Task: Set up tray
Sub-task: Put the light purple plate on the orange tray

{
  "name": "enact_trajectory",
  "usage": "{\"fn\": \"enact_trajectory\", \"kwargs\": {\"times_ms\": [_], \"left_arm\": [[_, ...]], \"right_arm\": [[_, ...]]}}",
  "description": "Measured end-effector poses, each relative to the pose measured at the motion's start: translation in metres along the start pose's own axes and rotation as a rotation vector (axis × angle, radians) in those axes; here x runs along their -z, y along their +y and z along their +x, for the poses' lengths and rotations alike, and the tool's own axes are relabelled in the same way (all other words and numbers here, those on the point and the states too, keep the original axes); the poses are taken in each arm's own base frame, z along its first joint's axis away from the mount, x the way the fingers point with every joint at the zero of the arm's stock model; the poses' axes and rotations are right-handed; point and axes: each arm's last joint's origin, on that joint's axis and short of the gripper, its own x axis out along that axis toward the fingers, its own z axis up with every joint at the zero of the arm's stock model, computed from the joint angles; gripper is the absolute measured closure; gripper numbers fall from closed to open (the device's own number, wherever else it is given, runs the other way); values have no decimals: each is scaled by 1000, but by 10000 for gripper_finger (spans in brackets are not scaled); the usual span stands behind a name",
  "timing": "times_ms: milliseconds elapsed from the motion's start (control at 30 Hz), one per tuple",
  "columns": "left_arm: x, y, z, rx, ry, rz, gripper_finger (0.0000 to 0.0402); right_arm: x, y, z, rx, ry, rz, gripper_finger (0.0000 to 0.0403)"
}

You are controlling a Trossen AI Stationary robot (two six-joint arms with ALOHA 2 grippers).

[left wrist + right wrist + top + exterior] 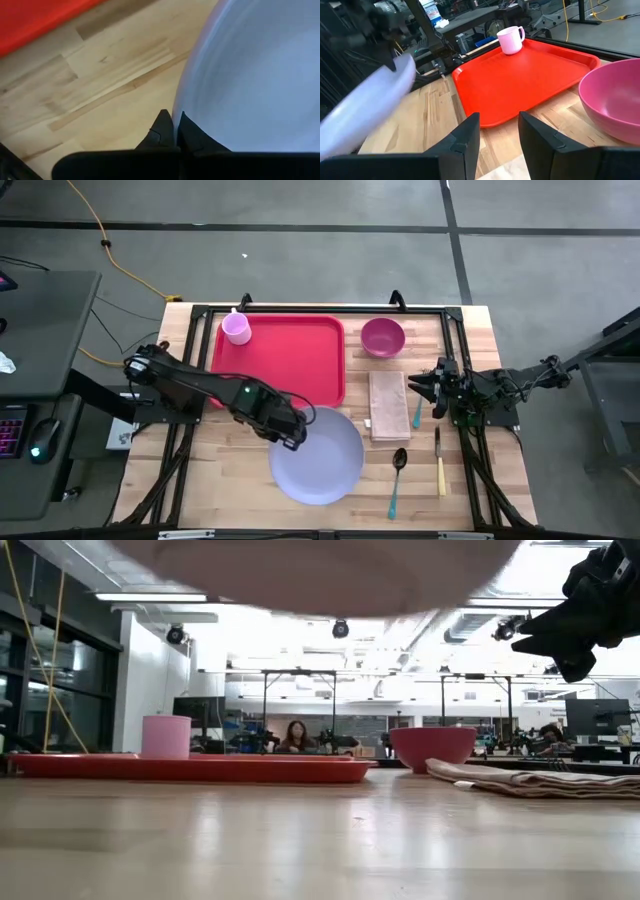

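The red tray (290, 355) lies at the table's far left, with a pink mug (236, 328) standing in its far left corner. A lavender plate (320, 458) hangs in the air near the table's middle front. My left gripper (295, 438) is shut on its rim. In the low view the plate's underside (320, 575) fills the top of the picture, well above the table. My right gripper (499, 125) stands open at the table's right side (422, 388), with nothing between its fingers. My left gripper pinches the plate's rim (181, 107) between its two fingers, on the plate's left far side toward the tray. The fingers come from above, pointing steeply down. The plate is lifted clear of the table and tilts in the right wrist view (370, 107).
A pink bowl (382, 337) stands right of the tray. A folded tan napkin (388, 405) lies in front of it, with a fork (418, 415) at its right edge. A spoon (398, 470) and a knife (439, 465) lie near the front right.
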Motion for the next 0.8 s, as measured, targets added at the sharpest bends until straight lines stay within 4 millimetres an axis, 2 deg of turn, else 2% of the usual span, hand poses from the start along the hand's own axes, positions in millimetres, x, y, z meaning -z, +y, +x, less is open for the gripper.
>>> {"fn": "enact_trajectory", "kwargs": {"times_ms": [167, 300, 633, 800], "left_arm": [[-2, -2, -35, 35, -80, -2, 389], [-4, 1, -49, 35, -122, -7, 389], [-4, 9, -52, -49, -145, -3, 389], [-17, 13, -53, -68, -169, 6, 389]], "right_arm": [[0, 0, 0, 0, 0, 2, 290], [0, 0, 0, 0, 0, 2, 290], [0, 0, 0, 0, 0, 6, 290], [0, 0, 0, 0, 0, 6, 290]]}}
